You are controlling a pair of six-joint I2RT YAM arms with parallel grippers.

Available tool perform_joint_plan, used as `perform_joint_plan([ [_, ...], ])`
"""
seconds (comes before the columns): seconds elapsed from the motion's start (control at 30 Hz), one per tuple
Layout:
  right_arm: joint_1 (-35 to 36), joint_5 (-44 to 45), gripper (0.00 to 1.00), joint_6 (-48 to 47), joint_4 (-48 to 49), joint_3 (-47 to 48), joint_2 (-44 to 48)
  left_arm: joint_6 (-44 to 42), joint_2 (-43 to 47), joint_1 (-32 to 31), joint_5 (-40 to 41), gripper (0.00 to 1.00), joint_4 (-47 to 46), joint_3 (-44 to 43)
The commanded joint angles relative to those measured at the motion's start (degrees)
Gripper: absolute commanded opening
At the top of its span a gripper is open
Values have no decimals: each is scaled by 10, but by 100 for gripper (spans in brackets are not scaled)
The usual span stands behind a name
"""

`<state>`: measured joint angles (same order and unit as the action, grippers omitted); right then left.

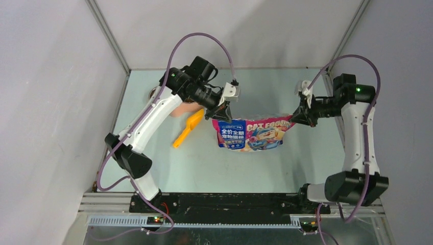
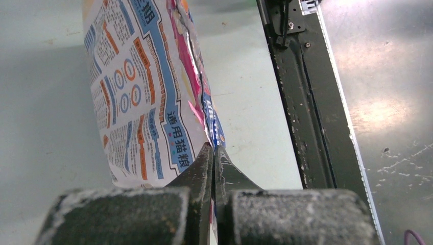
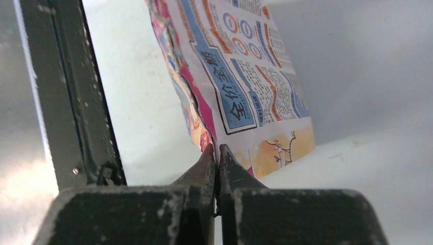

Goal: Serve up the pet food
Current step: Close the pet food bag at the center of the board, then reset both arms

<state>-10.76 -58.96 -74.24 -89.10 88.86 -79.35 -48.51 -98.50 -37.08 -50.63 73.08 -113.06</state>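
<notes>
Black left gripper (image 2: 213, 153) is pinched tight on one top corner of the cat food bag (image 1: 253, 133), jaws closed with only the bag film between them. Right gripper (image 3: 216, 153) is the same, clamped on the opposite top corner. Bag is stretched between the two over the middle of the pale green table (image 1: 204, 168), printed front facing the top camera. Can't tell if its bottom edge touches the table. Orange scoop (image 1: 187, 129) lies on the table near the bag's left side, not touching. Pink feeder (image 1: 179, 109) is mostly hidden under the left arm.
</notes>
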Motion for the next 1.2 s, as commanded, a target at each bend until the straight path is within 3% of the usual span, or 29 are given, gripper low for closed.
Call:
perform_joint_plan([
  [0.0, 10, 108, 0, -64, -20, -3, 64, -18, 49, 17, -4, 0, 66, -5],
  [0.1, 15, 119, 3, -40, 17, -11, 82, 15, 62, 18, -4, 0, 23, 19],
  [0.17, 19, 115, 22, -21, 50, -25, 99, 34, 68, 18, -6, 4, 0, 30],
  [0.2, 25, 110, 34, -7, 63, -39, 111, 40, 69, 18, -6, 15, -6, 32],
  [0.27, 45, 114, 44, 28, 112, -64, 132, 52, 71, 17, -5, 30, -17, 28],
  [0.37, 87, 141, 49, 78, 201, -101, 155, 71, 80, 18, -2, 50, -33, 24],
  [0.5, 144, 180, 51, 140, 278, -114, 158, 87, 110, 19, 21, 87, -58, 41],
  [0.53, 148, 193, 51, 161, 304, -116, 156, 96, 127, 23, 25, 92, -75, 57],
  [0.6, 158, 210, 50, 182, 334, -121, 154, 112, 157, 32, 39, 98, -108, 88],
  [0.67, 164, 217, 39, 192, 349, -124, 154, 129, 187, 48, 56, 100, -144, 119],
  [0.73, 169, 219, 19, 189, 349, -124, 156, 144, 214, 71, 68, 100, -172, 148],
  [0.77, 175, 225, 4, 188, 348, -125, 157, 148, 222, 80, 68, 100, -179, 165],
  [0.97, 188, 235, 0, 187, 337, -124, 165, 155, 277, 200, 33, 100, -207, 232],
  [1.03, 193, 242, 26, 198, 339, -124, 172, 159, 298, 234, 21, 100, -218, 261],
  [1.07, 195, 246, 56, 204, 343, -123, 175, 160, 313, 245, 21, 100, -224, 271],
  [1.1, 195, 255, 69, 224, 357, -124, 181, 166, 332, 263, 24, 100, -242, 293],
  [1.13, 194, 259, 92, 238, 365, -124, 190, 173, 342, 269, 49, 100, -255, 306],
  [1.17, 193, 271, 96, 270, 382, -125, 195, 195, 366, 280, 67, 100, -295, 339],
])
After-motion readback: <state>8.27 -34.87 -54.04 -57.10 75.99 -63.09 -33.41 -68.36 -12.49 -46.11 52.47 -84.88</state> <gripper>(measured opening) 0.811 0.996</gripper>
